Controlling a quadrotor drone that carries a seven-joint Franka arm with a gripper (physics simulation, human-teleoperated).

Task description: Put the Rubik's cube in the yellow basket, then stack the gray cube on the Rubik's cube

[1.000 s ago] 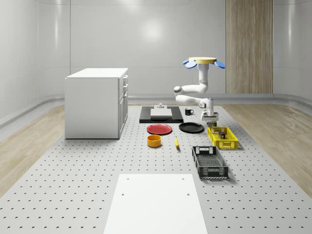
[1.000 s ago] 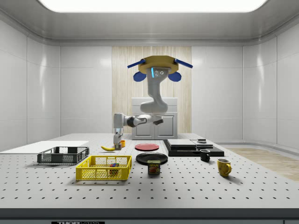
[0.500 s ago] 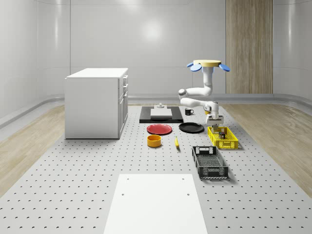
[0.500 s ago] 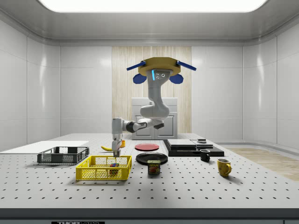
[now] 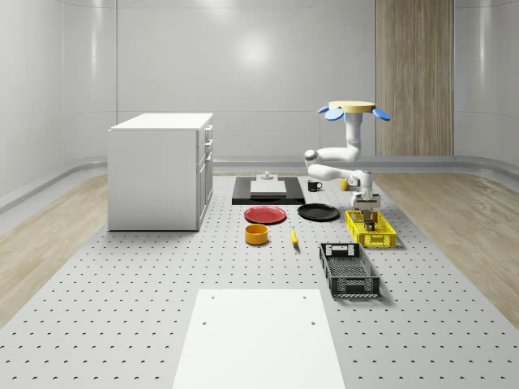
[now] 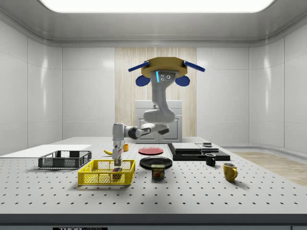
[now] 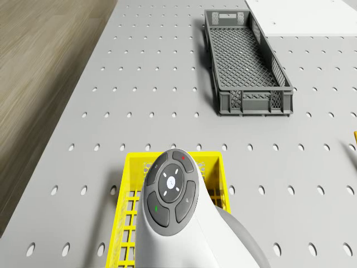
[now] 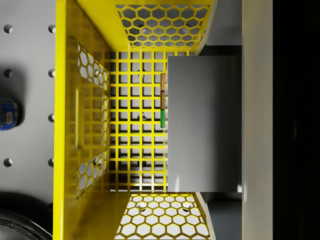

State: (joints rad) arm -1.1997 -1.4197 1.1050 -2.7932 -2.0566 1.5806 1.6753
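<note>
The drone [image 5: 353, 106] hovers above the table, behind the yellow basket [image 5: 381, 240]. Its arm bends down so that the gripper [image 5: 367, 212] hangs inside the basket [image 6: 96, 178]. In the wrist view the gray cube [image 8: 202, 122] sits square between the fingers, over the basket floor. A thin strip of the Rubik's cube [image 8: 163, 100], orange and green, peeks out from under the gray cube's edge. From the side, the gripper [image 6: 116, 163] is just above the Rubik's cube [image 6: 116, 170]. The gripper is shut on the gray cube.
A black crate [image 5: 349, 270] lies in front of the basket. A Spam can [image 6: 158, 171] stands beside it, with a black plate [image 5: 318, 212], red plate [image 5: 265, 215], orange bowl [image 5: 256, 234] and banana [image 5: 293, 236] nearby. A white cabinet [image 5: 162, 170] stands at the whole-scene view's left.
The drone and arm have shifted toward the whole-scene view's right, and the gripper has come down with the gray cube from above the basket's far end into the basket.
</note>
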